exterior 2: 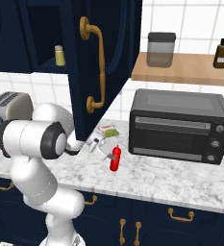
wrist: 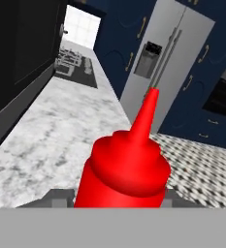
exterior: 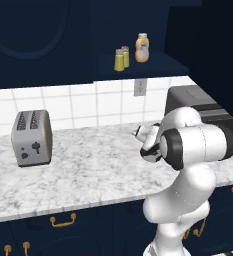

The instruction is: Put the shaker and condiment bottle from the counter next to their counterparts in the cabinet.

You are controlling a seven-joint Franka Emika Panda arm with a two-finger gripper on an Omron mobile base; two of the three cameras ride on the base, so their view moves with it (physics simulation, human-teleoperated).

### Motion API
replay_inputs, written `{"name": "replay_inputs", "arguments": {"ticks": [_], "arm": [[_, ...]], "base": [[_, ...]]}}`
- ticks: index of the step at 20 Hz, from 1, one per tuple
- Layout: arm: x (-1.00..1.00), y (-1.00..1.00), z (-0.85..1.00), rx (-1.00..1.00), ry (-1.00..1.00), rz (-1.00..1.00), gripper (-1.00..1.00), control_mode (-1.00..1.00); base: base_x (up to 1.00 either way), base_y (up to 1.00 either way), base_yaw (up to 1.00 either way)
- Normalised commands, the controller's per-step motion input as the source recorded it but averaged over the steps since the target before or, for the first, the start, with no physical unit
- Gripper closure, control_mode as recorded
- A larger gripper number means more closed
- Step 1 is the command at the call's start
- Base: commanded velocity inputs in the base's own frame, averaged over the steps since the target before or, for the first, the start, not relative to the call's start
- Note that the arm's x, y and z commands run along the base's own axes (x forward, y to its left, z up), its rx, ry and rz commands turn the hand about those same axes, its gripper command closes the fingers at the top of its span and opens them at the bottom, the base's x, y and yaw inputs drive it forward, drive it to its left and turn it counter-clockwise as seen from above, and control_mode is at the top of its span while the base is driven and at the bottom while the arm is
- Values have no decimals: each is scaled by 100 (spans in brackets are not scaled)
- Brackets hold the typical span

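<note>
A grey toaster [exterior: 32,137] stands at the left on the marble counter [exterior: 88,175]. Up in the dark navy cabinet [exterior: 143,64], two olive-yellow shakers [exterior: 119,60] sit side by side on the shelf, with the orange-tan bottle [exterior: 142,48] just to their right. Further right on the counter, the gripper [exterior 2: 108,154] has its jaws narrowed against the sides of the red condiment bottle [exterior 2: 115,159], which stands upright near the counter's front edge. Right of it sits a black toaster oven [exterior 2: 178,126].
</note>
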Motion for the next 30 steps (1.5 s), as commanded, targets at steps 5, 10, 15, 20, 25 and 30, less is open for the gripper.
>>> {"name": "replay_inputs", "arguments": {"ticks": [5, 10, 15, 20, 25, 30], "arm": [[-34, 25, 45, -3, -11, 26, 100, -100], [-22, 48, 61, -8, -1, 34, 100, -100], [-23, 43, 64, -6, -2, 36, 100, -100], [-8, 28, 79, -1, -4, 32, 100, -100], [0, 17, 91, 0, -2, 28, 100, -100], [-2, 25, 85, 0, 0, 29, 100, -100]], "base": [[0, 0, 0], [0, 0, 0], [0, 0, 0], [0, 0, 0], [0, 0, 0], [0, 0, 0]]}}
